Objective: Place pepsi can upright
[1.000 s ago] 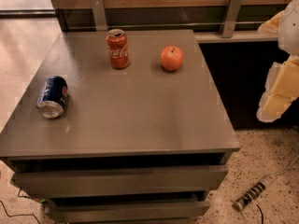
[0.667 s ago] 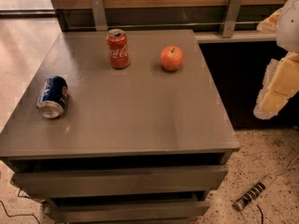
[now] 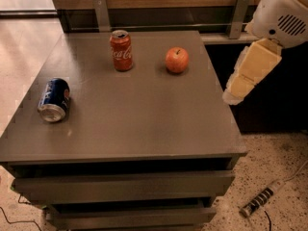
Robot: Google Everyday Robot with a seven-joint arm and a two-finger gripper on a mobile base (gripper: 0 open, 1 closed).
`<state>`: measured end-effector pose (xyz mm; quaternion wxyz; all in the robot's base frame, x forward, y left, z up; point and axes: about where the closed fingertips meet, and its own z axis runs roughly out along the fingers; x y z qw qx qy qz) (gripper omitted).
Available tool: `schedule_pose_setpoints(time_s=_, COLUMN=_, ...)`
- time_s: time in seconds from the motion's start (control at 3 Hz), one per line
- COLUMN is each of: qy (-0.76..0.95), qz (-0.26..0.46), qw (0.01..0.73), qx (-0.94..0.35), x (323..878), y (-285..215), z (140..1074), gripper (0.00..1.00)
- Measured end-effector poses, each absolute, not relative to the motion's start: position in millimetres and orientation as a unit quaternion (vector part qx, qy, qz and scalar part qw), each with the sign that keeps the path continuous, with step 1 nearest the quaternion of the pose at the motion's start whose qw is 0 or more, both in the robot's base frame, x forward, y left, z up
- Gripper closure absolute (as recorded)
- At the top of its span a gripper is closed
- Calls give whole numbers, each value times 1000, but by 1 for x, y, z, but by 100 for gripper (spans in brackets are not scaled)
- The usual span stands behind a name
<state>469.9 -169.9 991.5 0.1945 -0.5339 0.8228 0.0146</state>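
Pepsi can [image 3: 54, 100] lying sideways, left edge of the table [image 3: 144, 114].
Your gripper [image 3: 236, 93] hangs at frame right, just off the table, well apart from the can; it's open.

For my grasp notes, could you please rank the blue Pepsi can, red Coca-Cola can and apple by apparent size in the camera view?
1. Dark blue aluminium Pepsi can, lying nearer, and upright red aluminium Coca-Cola can: alike, so unranked.
2. Round orange-red apple: smallest.
The hand hangs right of the grey table.
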Motion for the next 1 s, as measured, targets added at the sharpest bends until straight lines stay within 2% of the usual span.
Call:
schedule_pose_setpoints(time_s=0.33, qy=850, qz=48, qw=192, qx=-488, x=489, y=-148, z=996, gripper=0)
schedule_pose_setpoints(time_s=1.0, qy=885, qz=70, qw=164, qx=-430, x=519, y=-66, z=998, gripper=0)
